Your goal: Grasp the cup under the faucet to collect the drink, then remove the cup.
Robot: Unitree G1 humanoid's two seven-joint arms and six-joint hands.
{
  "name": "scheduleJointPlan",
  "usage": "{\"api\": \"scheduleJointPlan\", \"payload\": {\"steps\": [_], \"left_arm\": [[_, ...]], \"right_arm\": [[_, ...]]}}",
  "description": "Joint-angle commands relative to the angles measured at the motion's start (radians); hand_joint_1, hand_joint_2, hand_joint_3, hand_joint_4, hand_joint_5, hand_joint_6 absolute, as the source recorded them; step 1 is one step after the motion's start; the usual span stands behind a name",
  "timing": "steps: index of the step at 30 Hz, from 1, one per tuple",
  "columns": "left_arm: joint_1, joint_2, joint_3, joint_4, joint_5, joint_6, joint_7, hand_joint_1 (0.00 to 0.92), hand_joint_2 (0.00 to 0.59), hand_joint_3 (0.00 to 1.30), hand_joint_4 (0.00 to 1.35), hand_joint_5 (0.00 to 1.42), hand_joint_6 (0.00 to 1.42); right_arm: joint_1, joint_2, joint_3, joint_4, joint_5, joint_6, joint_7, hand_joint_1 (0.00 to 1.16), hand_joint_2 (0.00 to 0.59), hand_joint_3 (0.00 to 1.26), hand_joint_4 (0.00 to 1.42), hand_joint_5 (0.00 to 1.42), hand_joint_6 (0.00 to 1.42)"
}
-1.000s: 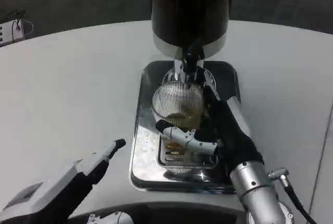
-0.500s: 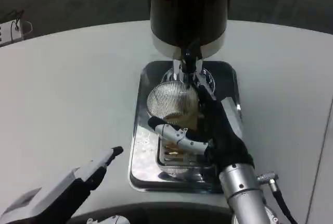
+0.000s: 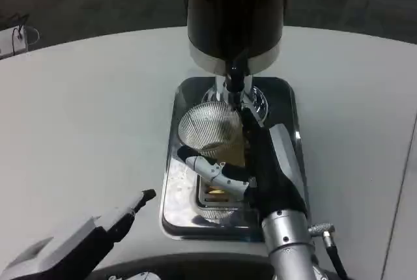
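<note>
One ribbed glass cup (image 3: 210, 129) is held tilted above the chrome drip tray (image 3: 182, 208), its mouth leaning toward the left of the picture and just below and left of the faucet (image 3: 233, 79), not squarely beneath it. Some amber drink shows in the cup's lower part, toward its base at the right; how full it is cannot be told through the ribbing. The right hand (image 3: 251, 163) grasps the cup: its fingers (image 3: 212, 167) wrap across the near side of the glass while the black palm and white back press against the cup's right side, with the silver forearm (image 3: 290, 247) running down to the bottom edge. The tray is a shiny, rounded rectangle resting on the white table (image 3: 85, 111), and a slotted grate (image 3: 218, 195) in its middle shows a yellowish gleam beneath the hand, either liquid or reflection; I cannot tell which. Behind the tray rises the black dispenser (image 3: 234, 6) with a silver band at its base, from which the faucet hangs. The left hand (image 3: 120, 215) lies low at the bottom left, well apart from the tray, holding nothing, one black-tipped finger stretched toward the tray. A small white object with a cable (image 3: 16, 39) lies at the far left edge of the table.
</note>
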Motion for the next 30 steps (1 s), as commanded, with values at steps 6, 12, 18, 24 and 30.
{"api": "scheduleJointPlan", "payload": {"steps": [6, 12, 18, 24, 30], "left_arm": [[-0.007, 0.029, 0.003, 0.035, -0.032, 0.001, -0.023, 0.0, 0.041, 0.0, 0.0, 0.0, 0.01], [-0.018, 0.039, 0.0, 0.048, -0.044, 0.007, -0.03, 0.0, 0.041, 0.0, 0.0, 0.0, 0.01], [-0.032, 0.045, -0.009, 0.057, -0.042, 0.015, -0.034, 0.0, 0.041, 0.0, 0.0, 0.0, 0.01], [-0.042, 0.049, -0.015, 0.06, -0.044, 0.029, -0.039, 0.0, 0.041, 0.0, 0.0, 0.0, 0.01], [-0.051, 0.049, -0.022, 0.063, -0.048, 0.044, -0.043, 0.0, 0.041, 0.0, 0.0, 0.0, 0.01]], "right_arm": [[-0.009, 0.016, 0.015, 0.068, -0.018, 0.022, -0.022, 0.82, 0.23, 0.06, 0.08, 0.24, 0.13], [-0.028, 0.021, 0.004, 0.104, -0.005, 0.022, -0.046, 0.82, 0.23, 0.07, 0.1, 0.28, 0.18], [-0.037, 0.037, -0.01, 0.13, 0.011, 0.019, -0.071, 0.82, 0.232, 0.14, 0.2, 0.34, 0.28], [-0.032, 0.056, -0.031, 0.14, 0.024, 0.012, -0.107, 0.83, 0.234, 0.24, 0.33, 0.45, 0.43], [-0.026, 0.08, -0.047, 0.14, 0.055, -0.007, -0.152, 0.85, 0.228, 0.34, 0.44, 0.58, 0.64]]}}
